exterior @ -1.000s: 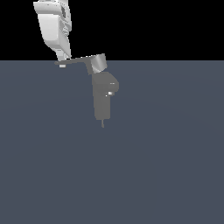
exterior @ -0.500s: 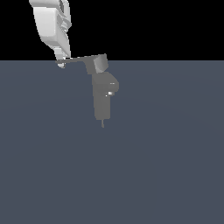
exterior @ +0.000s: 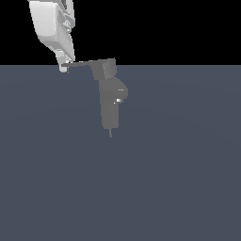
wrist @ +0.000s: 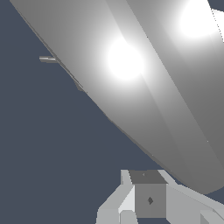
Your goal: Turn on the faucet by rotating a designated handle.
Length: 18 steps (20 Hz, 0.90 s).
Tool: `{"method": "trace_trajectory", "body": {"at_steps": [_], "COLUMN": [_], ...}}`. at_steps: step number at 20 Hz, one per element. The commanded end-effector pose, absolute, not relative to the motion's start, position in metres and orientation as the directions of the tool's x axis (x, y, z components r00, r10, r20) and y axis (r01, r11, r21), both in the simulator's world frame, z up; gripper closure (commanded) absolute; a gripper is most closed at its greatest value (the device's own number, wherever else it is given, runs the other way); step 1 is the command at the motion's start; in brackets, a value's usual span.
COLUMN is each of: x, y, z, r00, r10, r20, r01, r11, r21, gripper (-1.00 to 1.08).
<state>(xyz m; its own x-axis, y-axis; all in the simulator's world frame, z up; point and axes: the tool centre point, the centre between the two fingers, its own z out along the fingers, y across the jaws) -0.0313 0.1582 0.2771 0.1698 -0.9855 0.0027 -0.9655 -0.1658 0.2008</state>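
The faucet [exterior: 110, 106] is a matte grey upright block with a rounded bulge and a small white spot, standing on the dark floor. On top sits the handle [exterior: 87, 63], a long thin lever running from an angular hub toward the exterior view's left. My white gripper [exterior: 63, 68] comes down from above at the lever's free end, with its fingertips touching that tip. The fingers look pressed together with nothing held between them. In the wrist view the handle [wrist: 131, 74] fills most of the picture as a bright grey slab, and my gripper [wrist: 148, 200] shows below it.
A flat dark blue-grey floor [exterior: 164, 179] surrounds the faucet. A thin short spout [exterior: 110, 134] pokes out at the base of the faucet body. Black background lies beyond the floor's far edge.
My gripper has shifted slightly toward the exterior view's left and upward. The lever's free end has moved a little to the right, and the hub has turned slightly.
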Motion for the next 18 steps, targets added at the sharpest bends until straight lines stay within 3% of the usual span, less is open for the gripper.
{"method": "trace_trajectory", "body": {"at_steps": [1,18], "x": [-0.035,-0.075], "y": [0.153,0.103], "z": [0.278,0.291], "r00": [0.168,0.171], "r10": [-0.986,-0.985], "r20": [0.004,0.003], "r01": [-0.966,-0.966], "r11": [-0.164,-0.167], "r21": [0.201,0.198], "gripper": [1.08,1.08]}}
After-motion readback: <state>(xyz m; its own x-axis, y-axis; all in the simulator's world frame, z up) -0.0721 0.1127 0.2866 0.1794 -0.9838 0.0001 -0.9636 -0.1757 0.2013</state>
